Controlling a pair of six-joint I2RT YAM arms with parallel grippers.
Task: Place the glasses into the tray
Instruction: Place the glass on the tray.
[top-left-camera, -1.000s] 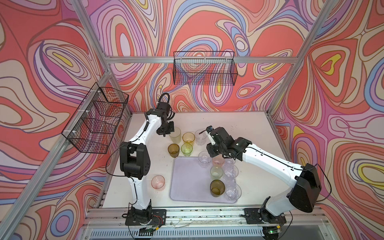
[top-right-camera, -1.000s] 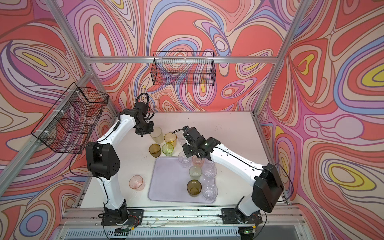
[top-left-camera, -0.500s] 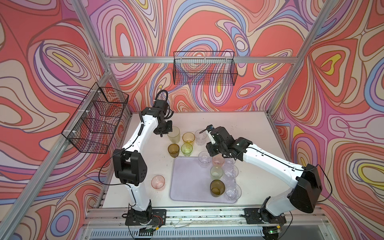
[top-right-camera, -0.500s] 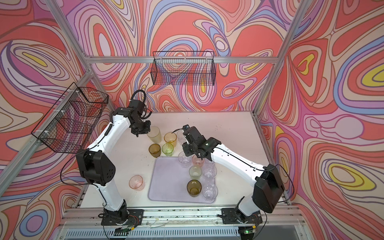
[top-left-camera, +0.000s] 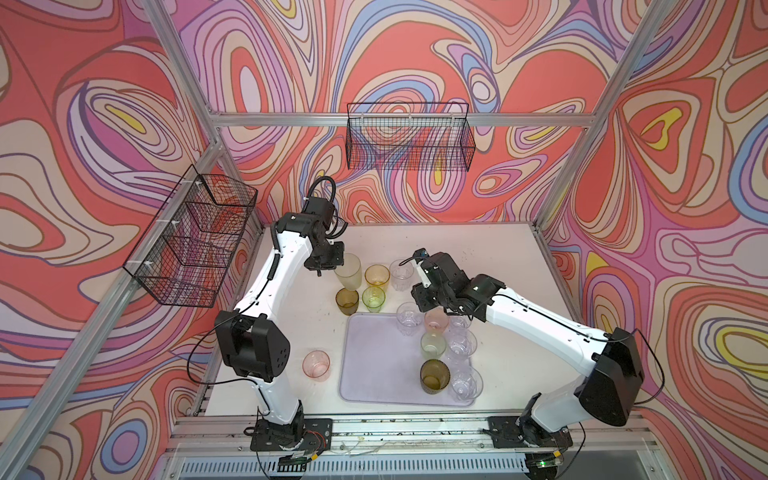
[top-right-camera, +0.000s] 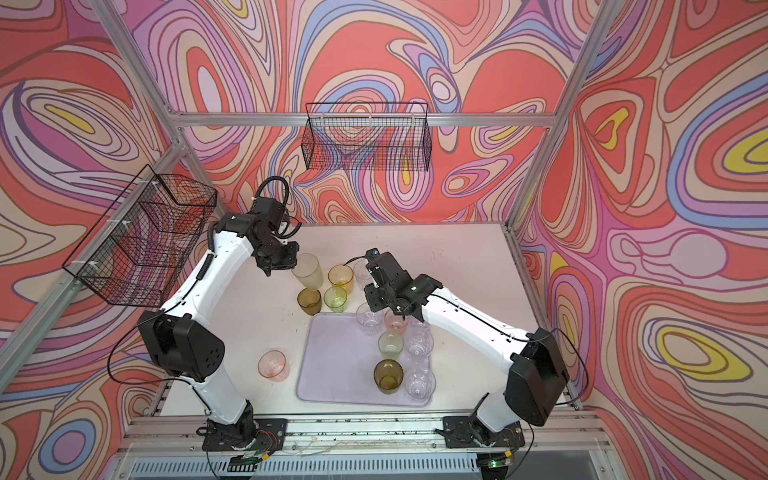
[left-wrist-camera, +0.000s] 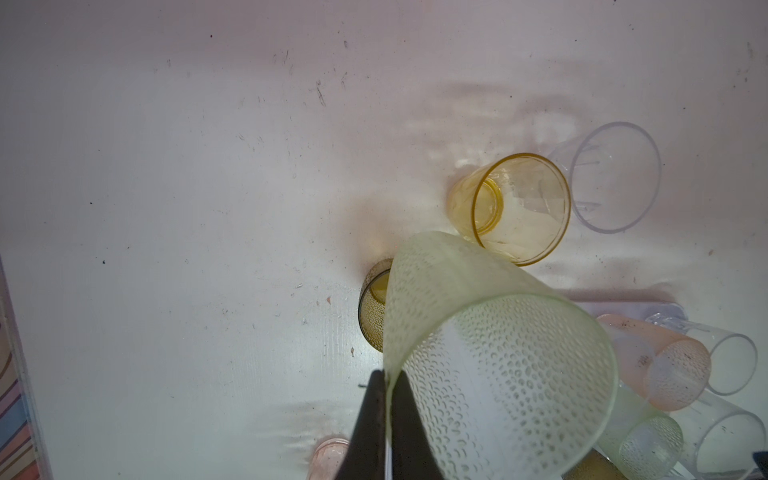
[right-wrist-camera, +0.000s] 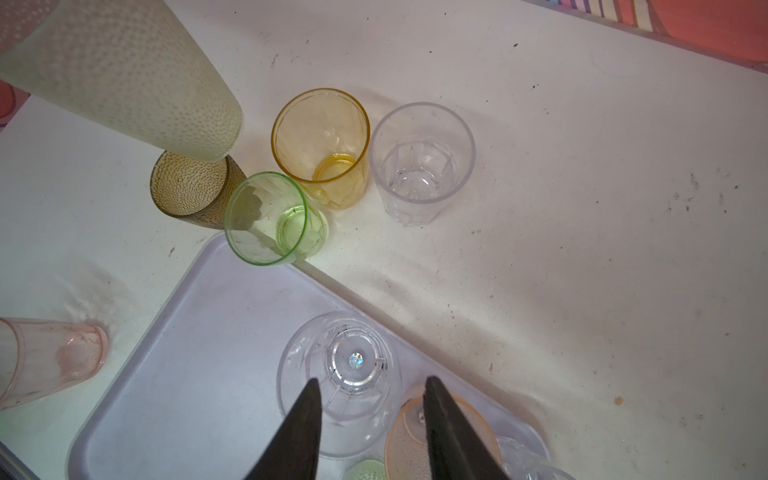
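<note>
Step in hand, as I judge it: one glass is being carried towards the tray while the other arm stands over glasses already set there. Farthest left, a pink glass (top-left-camera: 316, 365) stands alone on the table (top-left-camera: 478, 257), near the tray's left rim and not yet collected. My left claw (left-wrist-camera: 386, 376) is pinched tight on the rim wall of the frosted green glass (left-wrist-camera: 490, 353), one finger inside and one outside. The glass hangs tilted, clear of the table, above the olive-brown glass (top-left-camera: 347, 301). To the right of that, the green glass (top-left-camera: 372, 298), the amber glass (top-left-camera: 377, 276) and a lone clear glass (top-left-camera: 401, 274) stand upright on the table just beyond the tray's far edge. The tray (top-left-camera: 374, 374) lies in the near middle, its left half bare and seven glasses ranged along its right half. My right claw (right-wrist-camera: 371, 384) hovers over the tray's far end, jaws partly apart and gripping nothing, above a clear tumbler (right-wrist-camera: 338, 365) with a second pink glass (right-wrist-camera: 405, 440) just beside it. Next move, in my judgement: carry the frosted glass across to the bare half, clearing the olive-brown glass below. Then bring it upright, seat its base and let go; so thin a pinch could let it swing. No brand, label or lettering is legible on any glass or on the tray.
</note>
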